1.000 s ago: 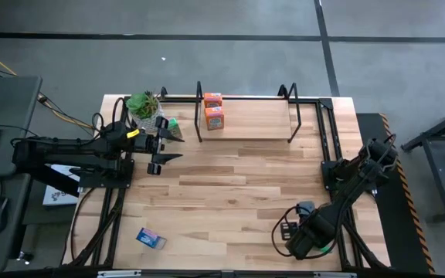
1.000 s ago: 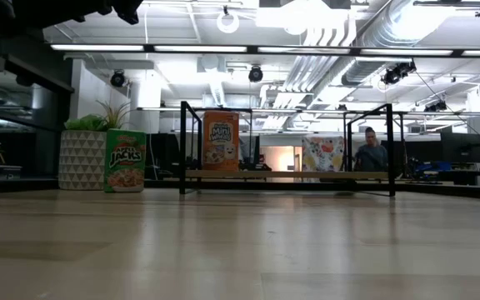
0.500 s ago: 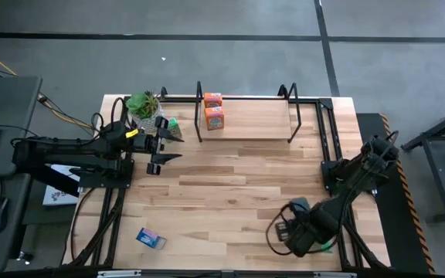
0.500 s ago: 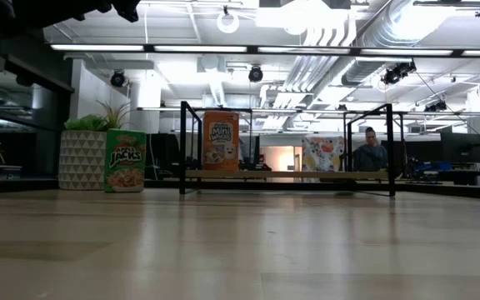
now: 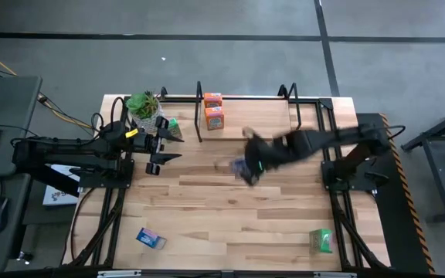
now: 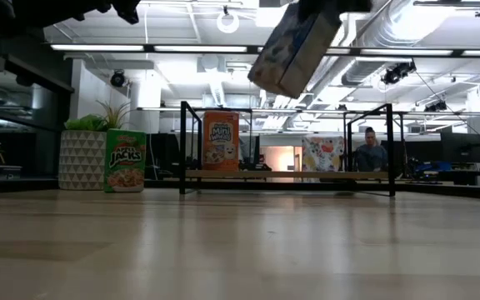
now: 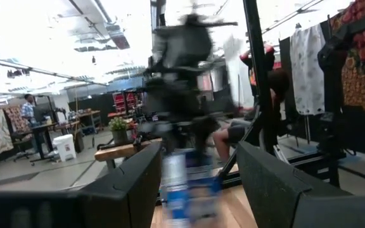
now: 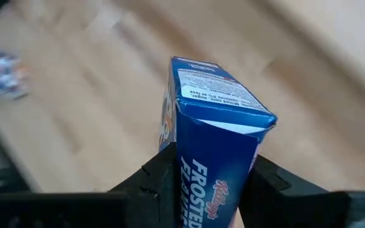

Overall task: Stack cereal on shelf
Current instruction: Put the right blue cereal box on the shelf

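Observation:
My right gripper [image 5: 247, 165] hangs over the middle of the table, in front of the shelf [image 5: 253, 127], shut on a blue cereal box [image 8: 215, 136]; the low view shows that box [image 6: 294, 43] high and tilted. Two orange boxes [image 5: 214, 117] stand on the shelf's left end. One green box [image 5: 172, 129] stands by the plant, another [image 5: 321, 240] lies on the table near the near right corner. A second blue box [image 5: 151, 239] lies near the near left corner. My left gripper [image 5: 161, 147] waits open at the table's left, beside the first green box. My right gripper pinches the blue box between its two fingers [image 8: 163, 180], one on each broad face, at the end nearest the wrist [image 8: 208, 183]. The box's free flap end [image 8: 220, 104] points away from the fingers. It is lifted clear of the table and tilted.
A potted plant [image 5: 143, 104] stands at the far left corner, left of the shelf. Black upright end frames [image 5: 292, 116] bound the shelf. Bare board shows on the shelf's middle and right. A person sits in the room behind [image 6: 372, 154].
My right arm has swung fast from the table's near right corner, up and toward the far left, to the middle in front of the shelf, and a blue box now shows lifted in it. A green box now shows where that arm was.

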Available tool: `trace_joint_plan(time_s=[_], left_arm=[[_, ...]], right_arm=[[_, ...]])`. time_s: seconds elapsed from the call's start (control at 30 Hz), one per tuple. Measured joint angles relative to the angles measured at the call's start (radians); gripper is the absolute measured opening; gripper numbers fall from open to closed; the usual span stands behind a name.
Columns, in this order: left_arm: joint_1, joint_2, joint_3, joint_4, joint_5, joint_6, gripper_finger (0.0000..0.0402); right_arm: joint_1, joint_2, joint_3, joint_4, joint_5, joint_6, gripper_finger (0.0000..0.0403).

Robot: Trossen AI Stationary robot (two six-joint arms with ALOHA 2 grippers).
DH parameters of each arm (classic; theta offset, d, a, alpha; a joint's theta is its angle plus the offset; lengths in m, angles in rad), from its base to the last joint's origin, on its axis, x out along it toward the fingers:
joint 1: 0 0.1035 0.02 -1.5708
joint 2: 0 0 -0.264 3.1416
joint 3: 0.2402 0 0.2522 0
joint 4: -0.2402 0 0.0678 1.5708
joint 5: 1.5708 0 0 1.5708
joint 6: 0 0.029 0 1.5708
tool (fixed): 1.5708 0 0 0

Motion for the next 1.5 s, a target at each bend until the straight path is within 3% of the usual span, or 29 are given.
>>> trace_joint_plan(time_s=[0.23,0.43,0.6,0.77,1.0,1.17,1.5], left_arm=[[0.0,0.0,0.0,-0.001,0.0,-0.048,0.0192],[0.0,0.0,0.0,-0.002,0.0,-0.057,0.0192],[0.0,0.0,0.0,-0.002,0.0,-0.048,0.0192],[0.0,0.0,0.0,-0.002,0.0,-0.046,0.0192],[0.0,0.0,0.0,-0.003,-0.001,-0.047,0.0192],[0.0,0.0,0.0,-0.017,-0.001,-0.046,0.0192],[0.0,0.0,0.0,-0.039,-0.001,-0.046,0.0192]], right_arm=[[-0.321,0.002,0.053,-0.023,0.027,-0.438,0.0119],[-0.462,0.061,0.054,-0.011,0.034,-0.735,0.0119],[-0.506,0.165,0.07,-0.002,0.105,-0.957,0.0119],[-0.534,0.323,0.211,-0.032,0.177,-1.094,0.0119],[-0.561,0.508,0.485,-0.152,0.159,-1.202,0.0119],[-0.563,0.594,0.605,-0.173,0.12,-1.304,0.0119],[-0.563,0.622,0.601,-0.168,0.136,-1.373,0.0119]])
